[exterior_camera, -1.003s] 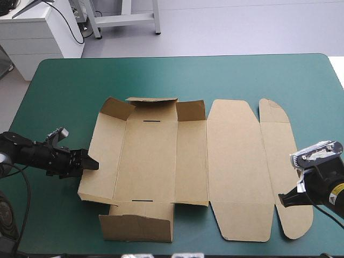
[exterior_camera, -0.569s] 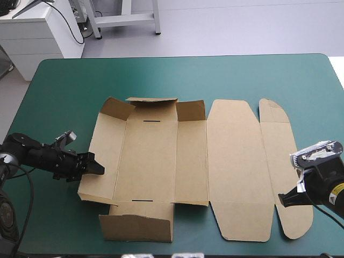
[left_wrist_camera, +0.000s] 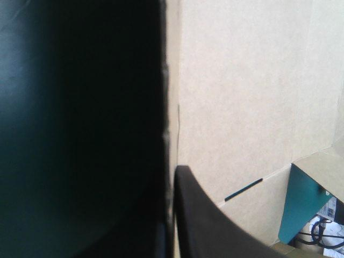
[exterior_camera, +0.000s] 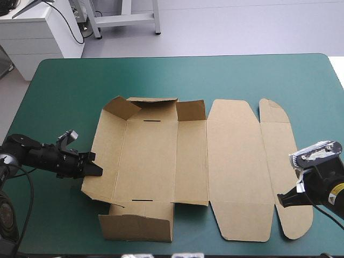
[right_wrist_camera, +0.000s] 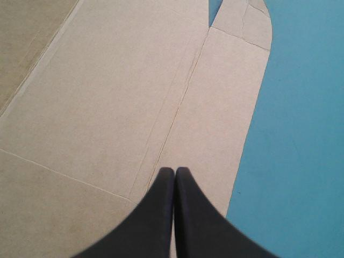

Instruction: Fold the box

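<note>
Two grippers sit at opposite ends of the brown box [exterior_camera: 188, 161], which lies opened out, mostly flat, mid-table on the teal-green cover [exterior_camera: 161, 75]. The left gripper [exterior_camera: 97, 171] pinches the edge of the left panel [exterior_camera: 105, 156] between its black fingers. The right gripper [exterior_camera: 280, 199], fingers pressed together in a point, is over the rounded right flap [exterior_camera: 277, 150].

Table [exterior_camera: 188, 75]: teal-green cover, rounded far corners. Floor [exterior_camera: 242, 27] beyond far edge: pale grey, evenly lit. White cabinet [exterior_camera: 37, 37] far left, black cable [exterior_camera: 70, 24] down its side. Grey metal frame legs [exterior_camera: 126, 20] beside it.
</note>
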